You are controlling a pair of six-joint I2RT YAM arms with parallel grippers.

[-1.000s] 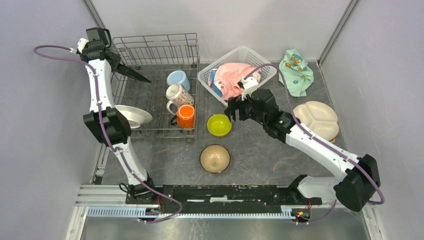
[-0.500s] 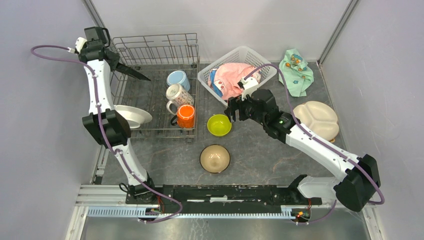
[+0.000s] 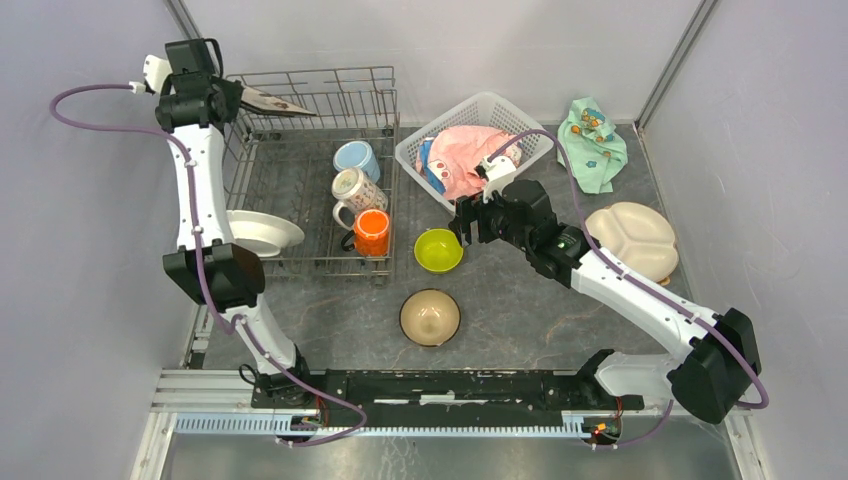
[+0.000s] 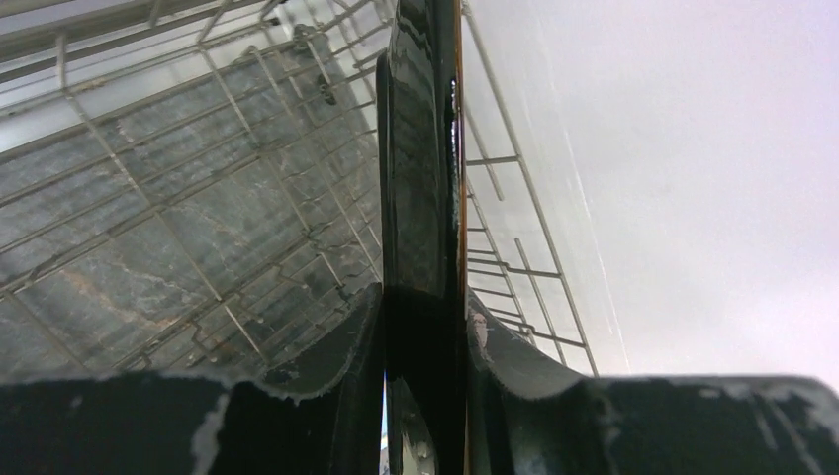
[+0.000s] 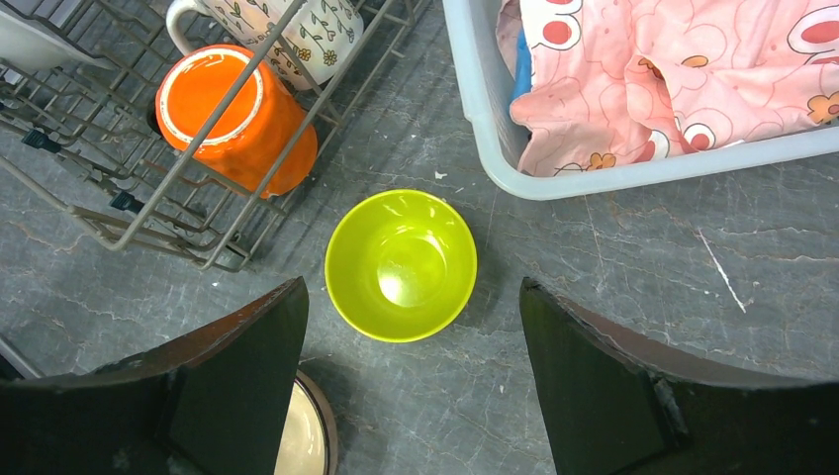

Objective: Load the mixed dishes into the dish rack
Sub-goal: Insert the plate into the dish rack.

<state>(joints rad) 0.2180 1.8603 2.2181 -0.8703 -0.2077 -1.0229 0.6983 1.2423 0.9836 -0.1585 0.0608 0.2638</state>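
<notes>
I note the left gripper (image 3: 238, 98) has lifted the dark square plate (image 3: 275, 101), clamped edgewise, to the dish rack (image 3: 340, 95) back wall, upper left; right gripper (image 5: 411, 287) gapes over lime-green bowl (image 5: 401, 265).

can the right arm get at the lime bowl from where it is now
Probably yes. The right pincer hangs open above the lime bowl, which sits upright on the table between the rack and the white basket, touching neither. Nothing lies between it and the pincer.
</notes>
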